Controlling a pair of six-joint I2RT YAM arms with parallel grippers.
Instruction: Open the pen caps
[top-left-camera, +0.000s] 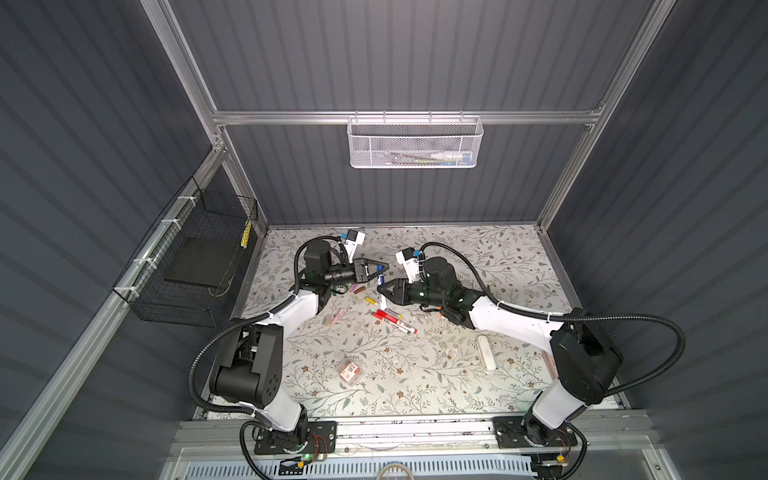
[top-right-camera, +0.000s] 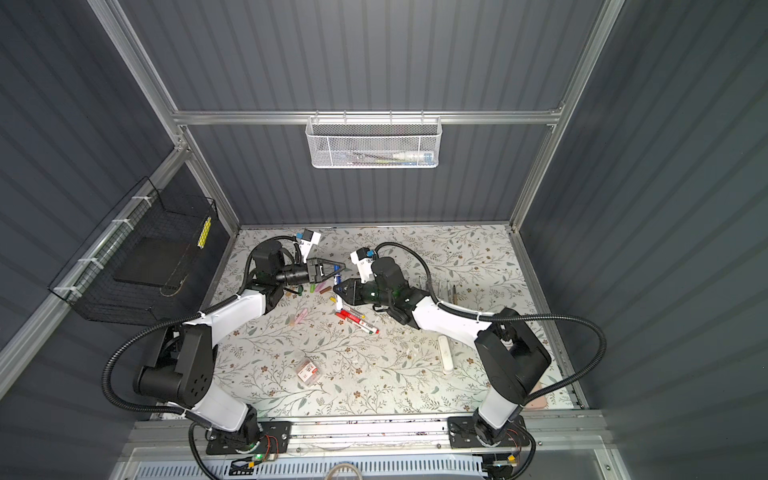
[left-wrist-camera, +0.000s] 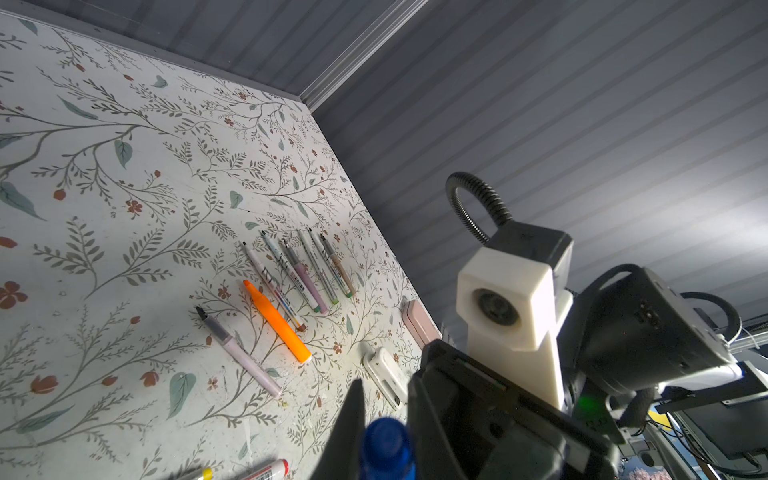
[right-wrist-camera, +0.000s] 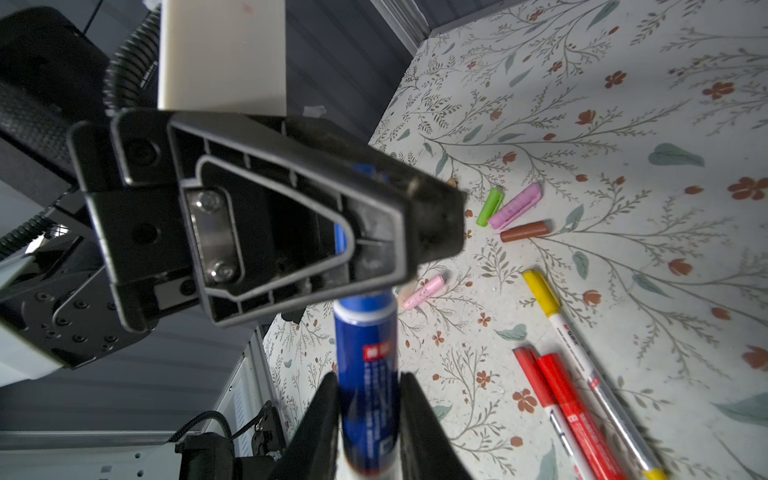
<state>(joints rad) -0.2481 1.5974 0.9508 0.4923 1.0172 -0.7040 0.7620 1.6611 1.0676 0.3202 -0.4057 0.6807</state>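
Observation:
A blue pen (right-wrist-camera: 365, 365) hangs in the air between both grippers at the middle back of the table. My left gripper (left-wrist-camera: 385, 409) is shut on its blue pen cap (left-wrist-camera: 386, 449). My right gripper (right-wrist-camera: 368, 378) is opening around the pen's barrel, a finger on each side. In both top views the left gripper (top-left-camera: 384, 268) and the right gripper (top-left-camera: 380, 288) meet tip to tip. Loose pen caps lie on the table below: green (right-wrist-camera: 489, 207), purple-pink (right-wrist-camera: 515, 206), brown (right-wrist-camera: 524, 231) and pale pink (right-wrist-camera: 424, 292).
A yellow-capped pen (right-wrist-camera: 540, 291) and red pens (right-wrist-camera: 557, 395) lie beside the right gripper. Uncapped pens (left-wrist-camera: 291, 282) and an orange marker (left-wrist-camera: 276, 320) lie at the right. A white case (top-left-camera: 487, 353) and a small clear box (top-left-camera: 351, 369) sit nearer the front.

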